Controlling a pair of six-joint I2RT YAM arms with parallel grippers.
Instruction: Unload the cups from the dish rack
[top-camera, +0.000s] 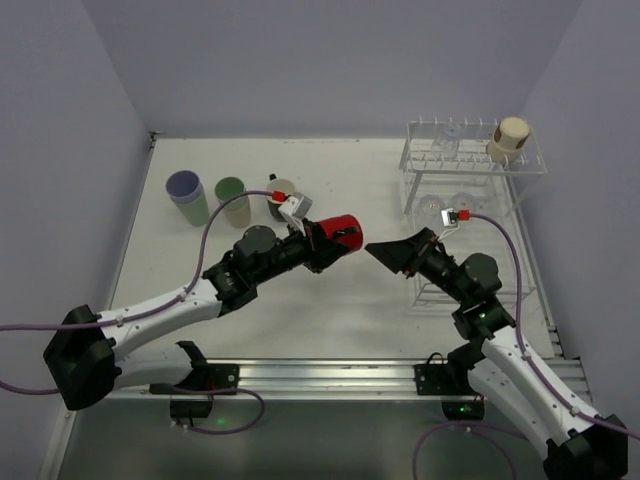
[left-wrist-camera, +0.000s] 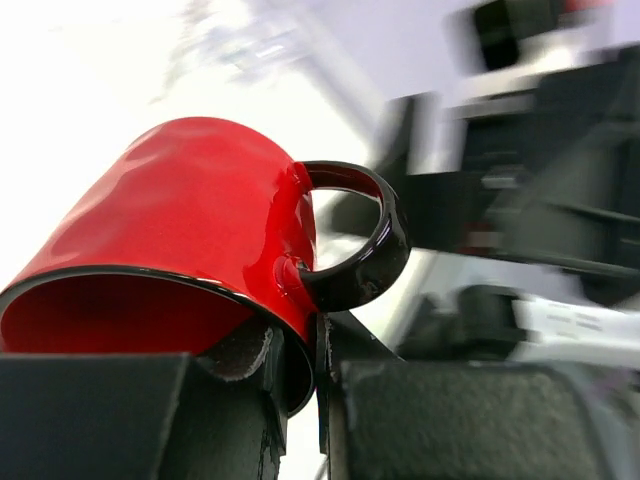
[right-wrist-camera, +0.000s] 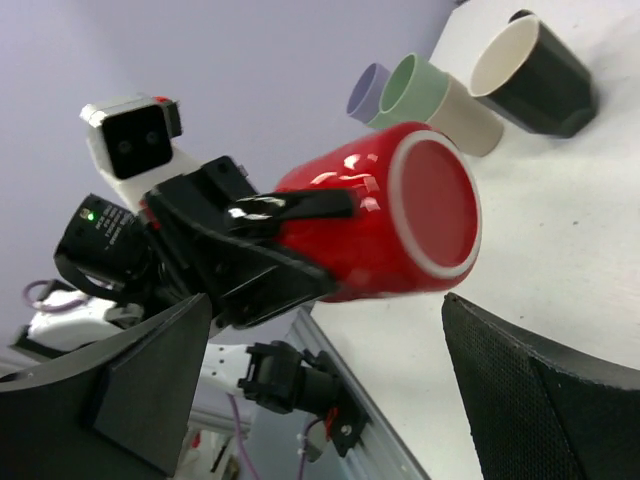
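At the upper left of the top view, a lavender tumbler (top-camera: 186, 192) and a pale green tumbler (top-camera: 233, 198) stand upright on the worktop (top-camera: 330, 310), just beside each other. A black mug with a cream inside (right-wrist-camera: 545, 80) stands next to them on the right.

Toward the middle, the left gripper (top-camera: 322, 242) is closed on a red mug (top-camera: 342, 232). The mug is glossy red outside and inside, with a dark rim, a shiny black ring handle and a pale ring round its red base. The left wrist view shows the fingers (left-wrist-camera: 240, 400) pinching the mug's wall at the rim, right by the handle.

The mug is held off the worktop near the centre of the frame, lying on its side. Its long axis runs left to right. The mouth faces back toward the left gripper and the base points right.

Just right of the base, apart from it, the right gripper (top-camera: 392, 252) is spread wide and holds nothing. Its two pads frame the mug in the right wrist view.

At the upper right stands the dish rack (top-camera: 470, 170). A beige tumbler (top-camera: 510, 138) sits on its upper tier and clear glasses (top-camera: 432, 208) sit lower down.
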